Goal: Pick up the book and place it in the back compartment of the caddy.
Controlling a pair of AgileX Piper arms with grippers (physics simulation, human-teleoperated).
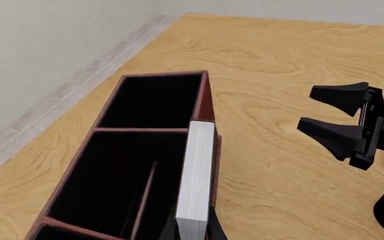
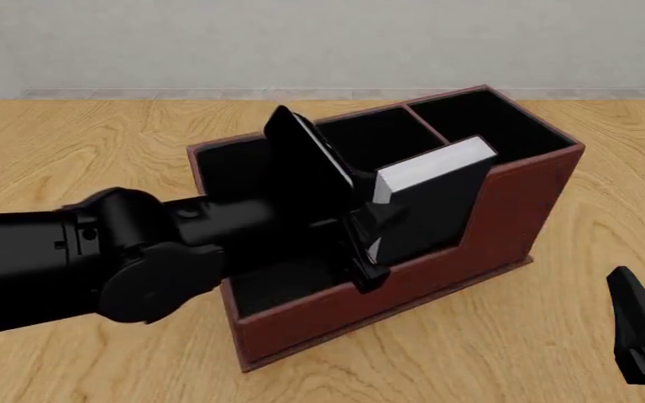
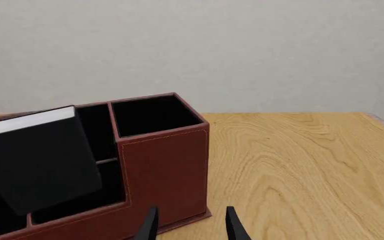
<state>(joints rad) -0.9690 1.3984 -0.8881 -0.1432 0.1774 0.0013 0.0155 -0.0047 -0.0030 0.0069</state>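
Note:
The black book (image 2: 440, 201), white page block (image 2: 435, 165) up, is tilted in my left gripper (image 2: 381, 225), which is shut on it. It hangs over the reddish-brown caddy (image 2: 490, 227), in the middle section next to the low-cut wall; its lower end is hidden behind that wall. In the left wrist view the book's page block (image 1: 197, 170) runs along the caddy's side wall (image 1: 205, 100). In the right wrist view the book (image 3: 42, 160) leans above the caddy's low wall (image 3: 162, 165). My right gripper (image 2: 642, 336) is open and empty, right of the caddy.
The caddy's tall end cell (image 2: 490, 122) is at the back right, the long end cell (image 2: 233, 168) at the left under my left arm (image 2: 98, 252). My right gripper's open fingers (image 1: 342, 95) show in the left wrist view. The wooden table (image 2: 54, 134) ends at a grey wall.

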